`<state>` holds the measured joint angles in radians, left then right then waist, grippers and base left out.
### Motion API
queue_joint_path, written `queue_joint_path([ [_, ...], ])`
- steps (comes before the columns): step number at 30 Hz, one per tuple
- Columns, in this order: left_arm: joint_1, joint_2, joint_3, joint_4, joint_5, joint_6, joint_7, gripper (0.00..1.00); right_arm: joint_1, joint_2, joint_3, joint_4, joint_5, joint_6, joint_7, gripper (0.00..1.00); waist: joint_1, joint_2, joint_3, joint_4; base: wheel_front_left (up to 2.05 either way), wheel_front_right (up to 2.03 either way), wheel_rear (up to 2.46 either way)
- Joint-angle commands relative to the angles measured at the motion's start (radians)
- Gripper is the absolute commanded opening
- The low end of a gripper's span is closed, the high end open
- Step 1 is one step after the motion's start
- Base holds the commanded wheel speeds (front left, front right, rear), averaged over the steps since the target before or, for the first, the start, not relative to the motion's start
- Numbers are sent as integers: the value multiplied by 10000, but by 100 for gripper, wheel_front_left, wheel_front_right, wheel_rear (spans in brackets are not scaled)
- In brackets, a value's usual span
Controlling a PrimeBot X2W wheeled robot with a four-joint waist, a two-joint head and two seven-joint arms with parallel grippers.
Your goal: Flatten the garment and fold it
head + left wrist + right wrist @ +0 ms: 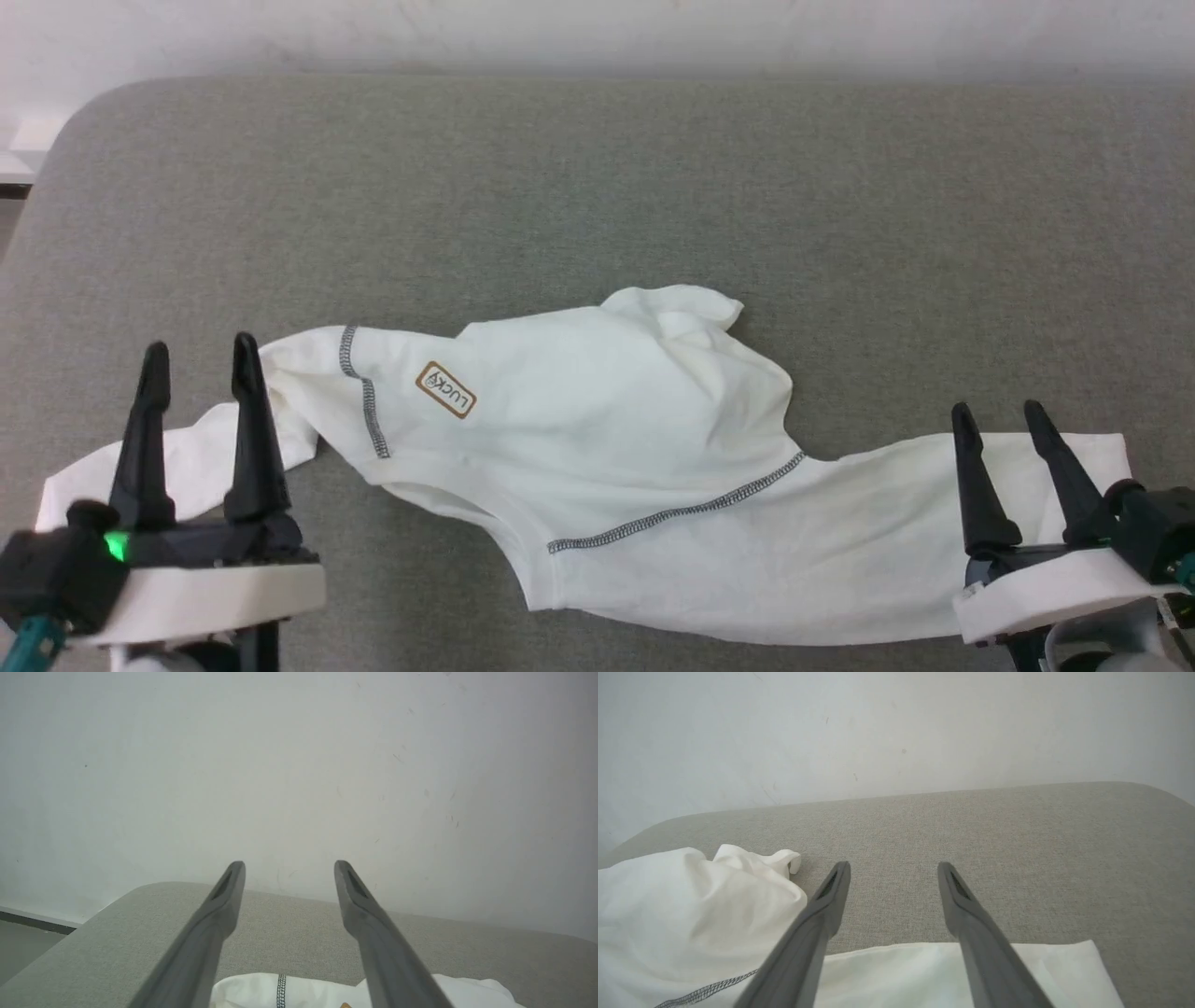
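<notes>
Here, a grey cloth-covered table (597,187) stretches away ahead of both grippers, with a pale wall (597,28) beyond it. A white shirt (607,448) lies crumpled on the table, reaching sideways from one gripper to the other and bunched into a hump about midway between them. The left gripper (201,353) is over the shirt's left end, where a narrow strip of cloth passes under its fingers. Its fingers stand wide apart with nothing between them. The right gripper (999,411) is over the shirt's right end, with the straight cloth edge just beyond its right finger. Its fingers are also spread wide and hold nothing. A long zigzag seam (672,513) runs across the cloth toward the right gripper. A shorter seam (364,392) sits just right of the left gripper's fingertips. A small brown-edged label (445,389) reading LUCKY lies just past that shorter seam, on the side away from the left gripper.
</notes>
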<state>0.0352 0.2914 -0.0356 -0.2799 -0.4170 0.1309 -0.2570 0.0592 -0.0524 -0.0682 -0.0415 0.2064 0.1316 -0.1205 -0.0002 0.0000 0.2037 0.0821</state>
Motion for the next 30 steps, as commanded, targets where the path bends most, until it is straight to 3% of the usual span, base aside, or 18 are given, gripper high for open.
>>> queue_joint_path([
  [1,259,-571,264,-124,220,-194,-43,100,37,22,19,-57,-23,-9,80,100,2,0,-50,144,0,0,0],
  [2,259,-571,264,-124,220,-194,-43,100,37,22,19,-57,-23,-9,80,100,2,0,-50,144,0,0,0],
  [3,487,-1128,432,-105,523,-524,-44,100,-57,22,81,-134,-166,-9,235,100,2,0,-42,260,0,0,0],
  [4,487,-1128,432,-105,523,-524,-44,100,-57,22,81,-134,-166,-9,235,100,2,0,-42,260,0,0,0],
  [7,561,-1729,626,125,857,-1084,-45,100,-374,22,261,-271,-355,-9,755,100,2,0,2,431,0,0,0],
  [13,225,-2241,893,465,1244,-1848,-46,100,-1631,22,689,-386,-515,-9,2616,100,2,0,253,782,0,0,0],
  [25,-373,-2407,835,851,1255,-2257,-47,100,-4626,-245,1908,1278,-482,-9,6340,100,2,0,1104,1337,0,0,0],
  [30,-585,-2409,575,893,1424,-2251,-47,100,-5418,-545,2428,2350,-576,-9,6928,100,2,0,1431,1592,0,0,0],
])
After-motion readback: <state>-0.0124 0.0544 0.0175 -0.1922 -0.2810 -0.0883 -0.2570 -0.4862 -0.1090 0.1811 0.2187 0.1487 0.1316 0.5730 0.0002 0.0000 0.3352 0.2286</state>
